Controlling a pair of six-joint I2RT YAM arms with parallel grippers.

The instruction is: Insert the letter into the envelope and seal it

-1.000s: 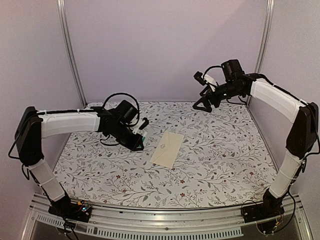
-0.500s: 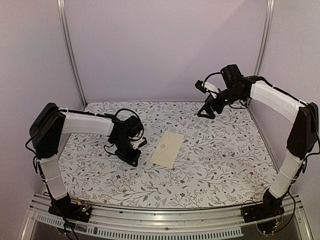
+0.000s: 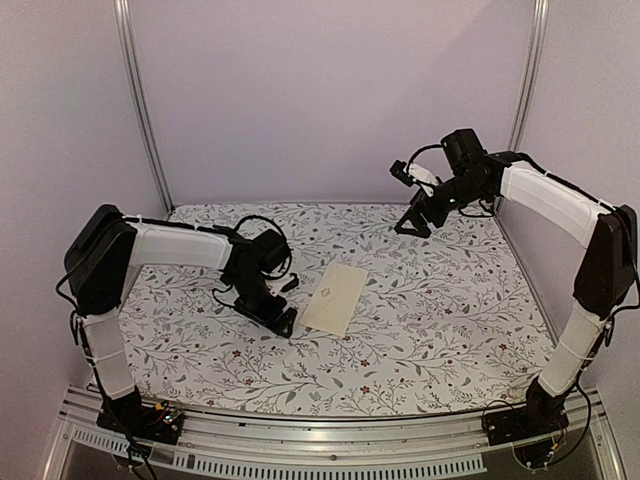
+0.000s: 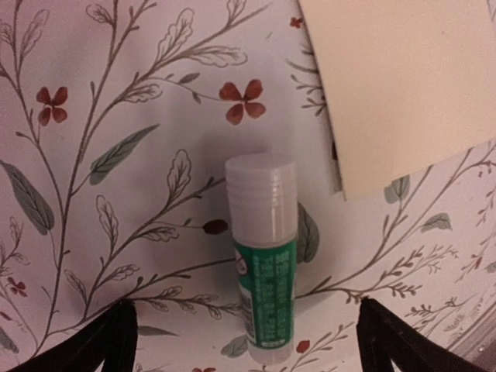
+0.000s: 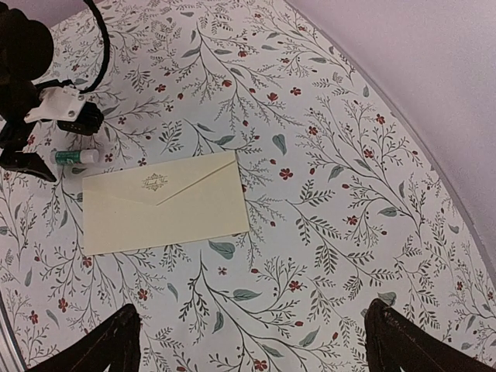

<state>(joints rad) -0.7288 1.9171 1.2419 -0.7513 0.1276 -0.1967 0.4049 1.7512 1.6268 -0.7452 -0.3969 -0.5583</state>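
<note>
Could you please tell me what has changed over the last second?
The left end effector swung down toward the envelope, opened and let go of the glue stick, now lying beside it. The right end effector dipped slightly; the envelope stayed put.

The top camera sits high at the near edge, looking forward and down over the whole table [image 3: 430,330]. The left wrist camera hangs very close above the table, facing down at a glue stick [image 4: 263,256] and one envelope [image 4: 403,85] corner. The right wrist camera looks down from high at the far right. All three views share the envelope; both wrist views share the stick.
</note>
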